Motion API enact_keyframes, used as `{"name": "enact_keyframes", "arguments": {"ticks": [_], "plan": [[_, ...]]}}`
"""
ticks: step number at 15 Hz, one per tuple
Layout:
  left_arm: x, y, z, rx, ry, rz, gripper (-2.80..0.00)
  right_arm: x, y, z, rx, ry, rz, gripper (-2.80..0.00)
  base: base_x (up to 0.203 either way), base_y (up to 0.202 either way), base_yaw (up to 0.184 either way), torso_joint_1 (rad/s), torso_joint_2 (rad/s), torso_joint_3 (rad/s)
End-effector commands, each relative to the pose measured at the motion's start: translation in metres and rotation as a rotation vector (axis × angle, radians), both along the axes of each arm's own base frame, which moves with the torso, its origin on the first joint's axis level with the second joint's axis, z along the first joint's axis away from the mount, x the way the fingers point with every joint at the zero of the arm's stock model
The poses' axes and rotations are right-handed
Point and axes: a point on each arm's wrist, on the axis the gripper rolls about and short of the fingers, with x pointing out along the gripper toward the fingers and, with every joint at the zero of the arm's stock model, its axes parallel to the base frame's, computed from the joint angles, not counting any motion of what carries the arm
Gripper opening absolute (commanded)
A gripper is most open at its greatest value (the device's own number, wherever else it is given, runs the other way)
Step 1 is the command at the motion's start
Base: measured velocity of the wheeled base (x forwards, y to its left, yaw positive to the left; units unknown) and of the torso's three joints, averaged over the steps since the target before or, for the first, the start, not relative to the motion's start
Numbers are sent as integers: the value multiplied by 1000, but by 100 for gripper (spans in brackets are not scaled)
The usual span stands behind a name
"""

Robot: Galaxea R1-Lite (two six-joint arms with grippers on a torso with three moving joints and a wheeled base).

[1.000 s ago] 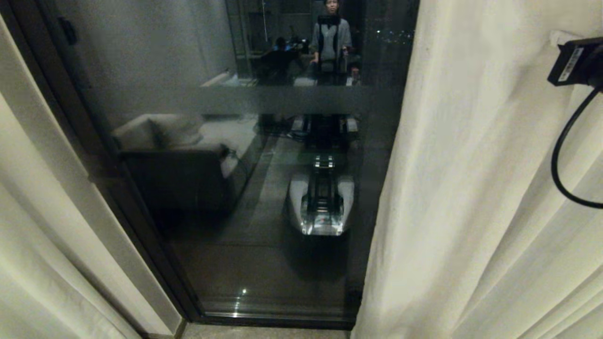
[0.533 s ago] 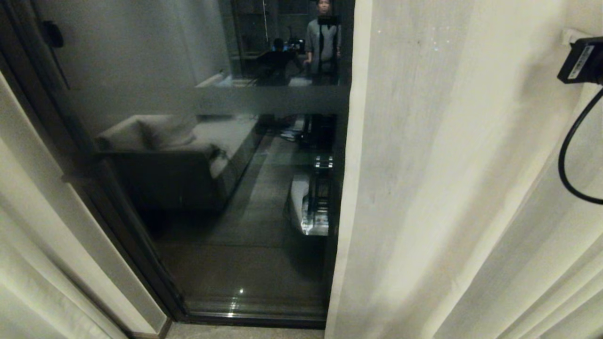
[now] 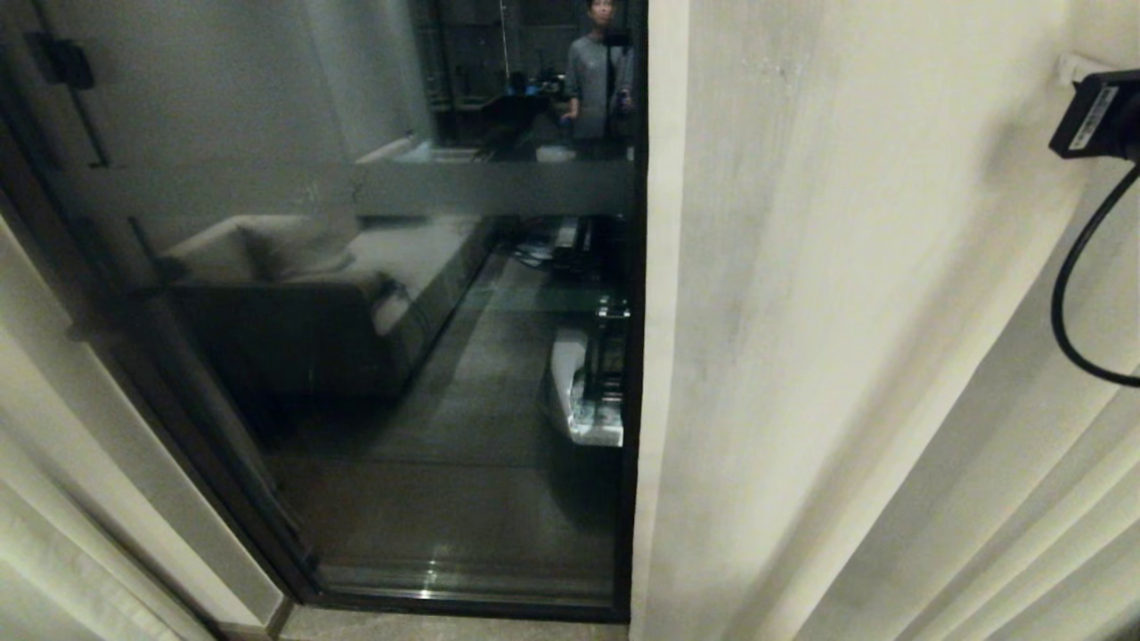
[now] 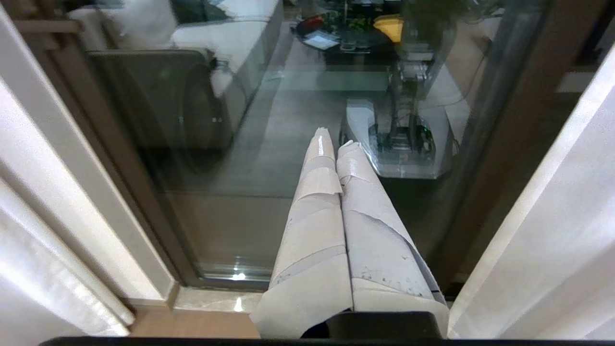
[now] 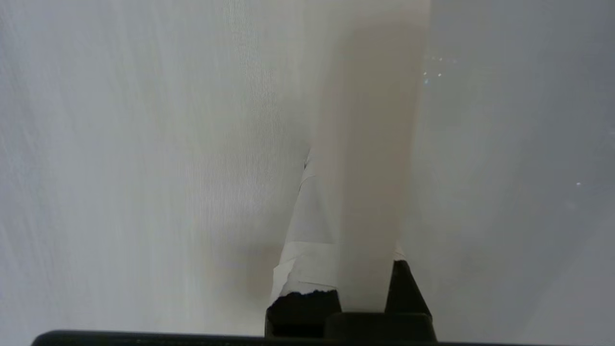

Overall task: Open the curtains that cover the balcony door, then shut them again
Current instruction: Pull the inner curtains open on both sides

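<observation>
Right gripper (image 5: 336,202) had its jaws clamped on a fold of the curtains (image 3: 846,312), the taped fingers (image 5: 307,259) half buried in cream cloth. Left gripper (image 4: 334,139) moved sideways with jaws pressed together, holding nothing, aimed at the glass. The right panel covered the right half of the balcony door (image 3: 356,374), its edge at the upright frame bar; the left panel (image 3: 53,499) sat bunched at the frame. A person's reflection (image 3: 598,71) showed in the dark glass

white label (image 3: 1092,117) on black wrist camera, print unreadable
</observation>
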Motion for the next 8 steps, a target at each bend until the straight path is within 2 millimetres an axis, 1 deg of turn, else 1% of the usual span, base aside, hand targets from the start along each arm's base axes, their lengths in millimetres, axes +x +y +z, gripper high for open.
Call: {"name": "enact_keyframes", "arguments": {"ticks": [1, 3, 8], "plan": [[0, 0, 0, 1, 1, 1, -280, 0, -1, 1, -1, -15, -5, -280, 0, -197, 5, 3, 2, 6], [0, 0, 0, -1, 1, 2, -280, 0, -2, 2, 1, -17, -7, -280, 0, -189, 2, 6, 4, 2], [0, 0, 0, -1, 1, 2, -280, 0, -11, 3, 7, -25, -39, -280, 0, -188, 2, 2, 2, 4]]}}
